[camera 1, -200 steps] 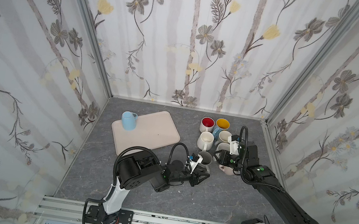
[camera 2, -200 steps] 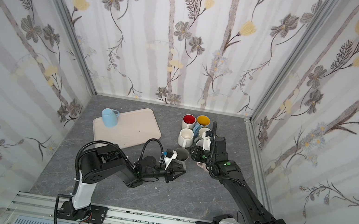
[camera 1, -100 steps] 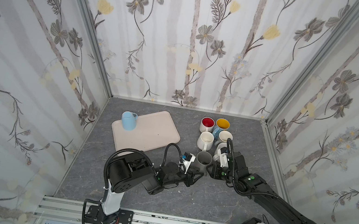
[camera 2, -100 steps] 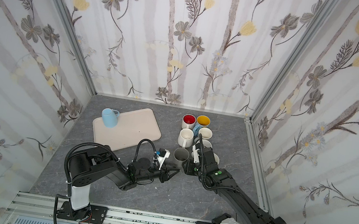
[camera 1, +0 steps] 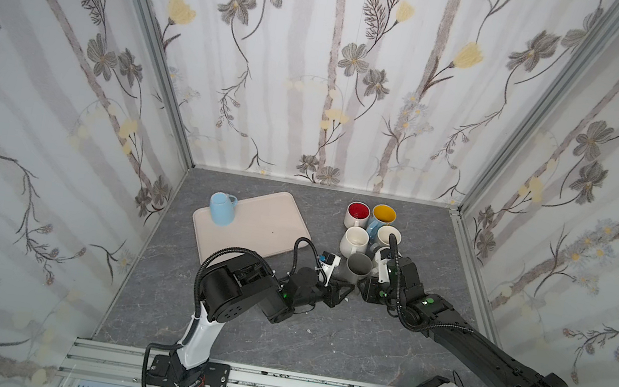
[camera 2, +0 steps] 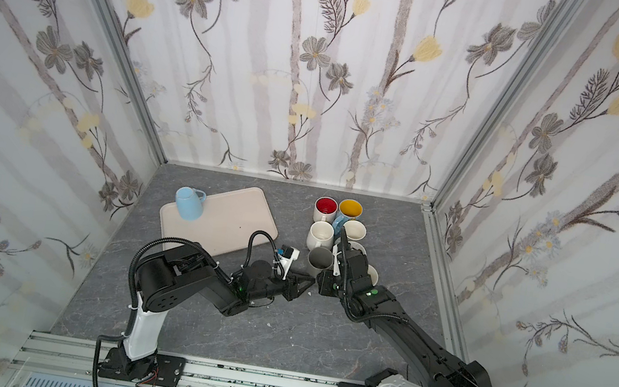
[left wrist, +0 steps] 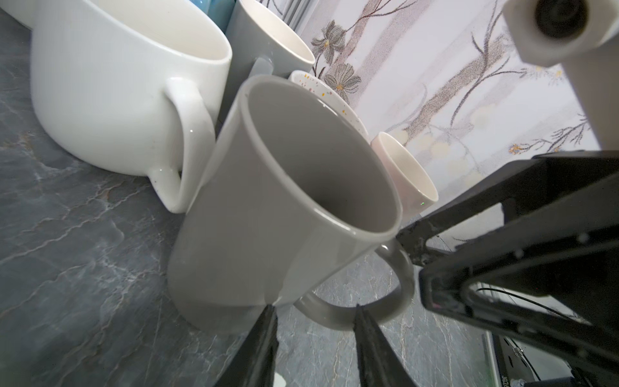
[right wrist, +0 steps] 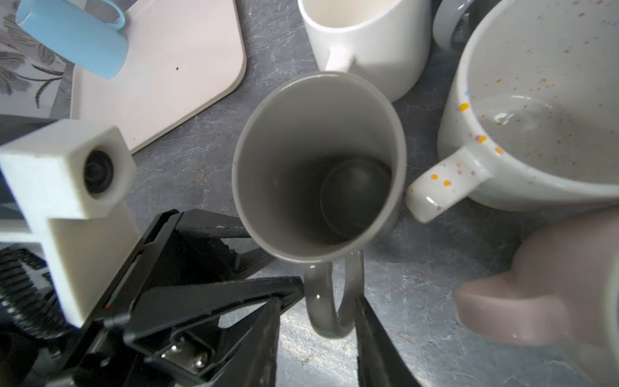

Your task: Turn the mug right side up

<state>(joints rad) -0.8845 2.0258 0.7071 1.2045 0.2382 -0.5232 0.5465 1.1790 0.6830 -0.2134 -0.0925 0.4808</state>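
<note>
Three papered walls point(camera 1: 317, 78) close the cell at the back and both sides; a rail point(camera 1: 269, 382) bounds the front. Grey marbled table point(camera 1: 317, 343): a broad bare stretch lies behind both grippers, back toward the arm bases, and is the only generous room. Left arm point(camera 1: 225, 286) is folded low, right arm point(camera 1: 484, 357) stretched low, tips nearly meeting mid-table. Pale tray point(camera 1: 265, 225) lies beyond the left gripper point(camera 1: 345, 290), off to its outer side, with its near edge close by the wrist. A blue mug point(camera 1: 222, 209) stands on the tray's far corner, well apart. Ahead of the right gripper point(camera 1: 361, 287) it is crowded. White mug point(camera 1: 354, 241), red-lined mug point(camera 1: 358, 214), yellow-lined mug point(camera 1: 384, 215) and speckled mug point(right wrist: 536, 117) are packed close, and a pink mug point(right wrist: 552, 295) sits on the gripper's outer side. Grey mug point(camera 1: 358, 267) stands upright on the table just ahead of both grippers, at the cluster's near edge. Its mouth is up and it is empty: plain glossy grey inside and out, tall, slightly flared. The speckled mug's handle ends just beside its rim. Its own handle point(right wrist: 313, 301) points back into the gap between the grippers. Right gripper: fingers part-spread, straddling that handle, one clear of it, the other at its edge. Left gripper: fingers part-spread, tips at the handle's side and the mug's foot; contact cannot be told.
</note>
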